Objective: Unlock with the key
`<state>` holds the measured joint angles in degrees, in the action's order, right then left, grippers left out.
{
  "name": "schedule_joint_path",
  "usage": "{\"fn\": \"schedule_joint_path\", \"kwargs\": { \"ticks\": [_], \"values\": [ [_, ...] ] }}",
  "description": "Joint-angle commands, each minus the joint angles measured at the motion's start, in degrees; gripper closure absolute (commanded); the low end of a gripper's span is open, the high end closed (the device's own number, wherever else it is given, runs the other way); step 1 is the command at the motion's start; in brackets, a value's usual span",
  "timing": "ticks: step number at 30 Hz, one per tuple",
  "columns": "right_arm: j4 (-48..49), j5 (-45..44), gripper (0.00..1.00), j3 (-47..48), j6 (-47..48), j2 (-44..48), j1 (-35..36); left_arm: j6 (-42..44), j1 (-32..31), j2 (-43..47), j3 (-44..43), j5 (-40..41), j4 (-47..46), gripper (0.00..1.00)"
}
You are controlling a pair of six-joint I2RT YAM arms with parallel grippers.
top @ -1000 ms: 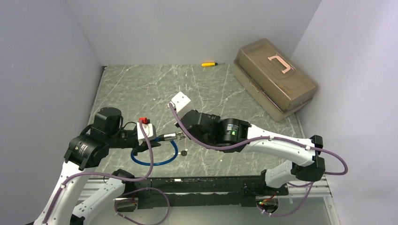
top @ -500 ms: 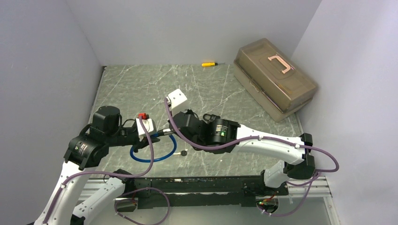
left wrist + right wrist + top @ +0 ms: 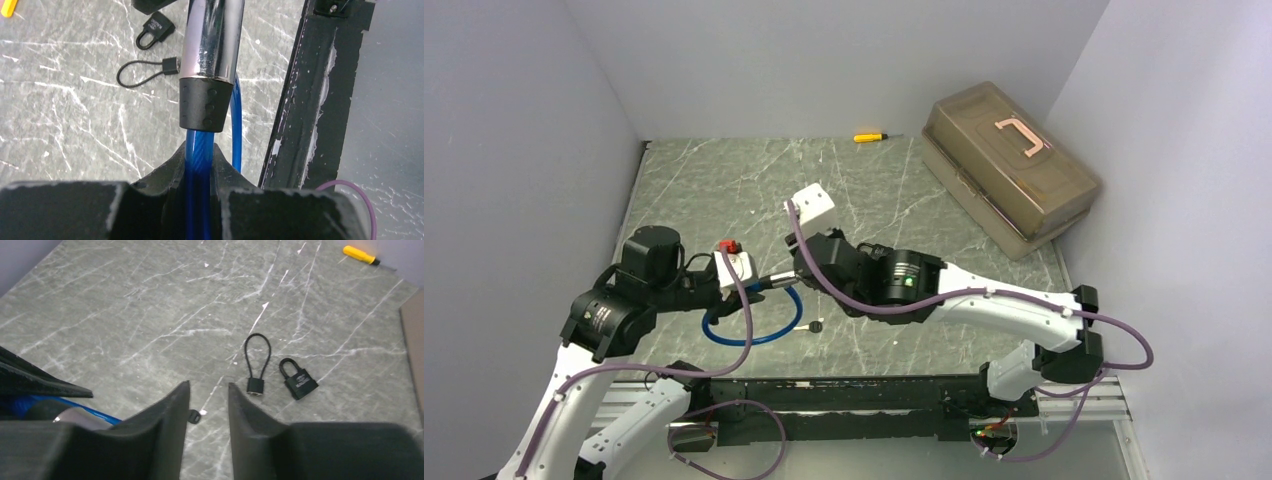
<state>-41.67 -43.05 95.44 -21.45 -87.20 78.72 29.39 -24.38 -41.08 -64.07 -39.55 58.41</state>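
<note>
At six o'clock below the chrome lock cylinder [image 3: 212, 37], my left hand [image 3: 199, 154] clamps the blue plastic-coated cable [image 3: 198, 142]; right hand [image 3: 209, 405] gapes empty. Keep cylinder steady, feed small dark-headed key [image 3: 816, 325] in straight.

I count three locks: one blue cable lock [image 3: 199, 147], one black padlock [image 3: 300, 382] and one small wire-loop lock [image 3: 255, 385]. Besides these I see one key [image 3: 816, 324], one yellow screwdriver [image 3: 869, 137] and one brown toolbox [image 3: 1009, 165].

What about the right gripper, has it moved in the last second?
Yes, leftward. In the top view the right gripper was straight above the loose key; now it sits up and left of it.
</note>
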Motion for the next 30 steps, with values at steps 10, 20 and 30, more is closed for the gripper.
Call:
{"fn": "schedule_joint_path", "kwargs": {
  "ticks": [10, 20, 30],
  "values": [
    [3.7, 28.5, 0.46, -6.9, 12.8, 21.7, -8.5, 5.7, -0.1, -0.3, -4.7, -6.1, 2.0, 1.00],
    [10.1, 58.5, 0.48, -10.2, 14.3, 21.7, -12.9, 11.3, 0.0, -1.3, -7.1, -9.5, 6.1, 1.00],
    [12.0, 66.5, 0.57, -10.1, 13.0, 18.9, -14.6, 12.2, -0.1, -0.9, -7.0, -9.3, 6.5, 1.00]
  ]
}}
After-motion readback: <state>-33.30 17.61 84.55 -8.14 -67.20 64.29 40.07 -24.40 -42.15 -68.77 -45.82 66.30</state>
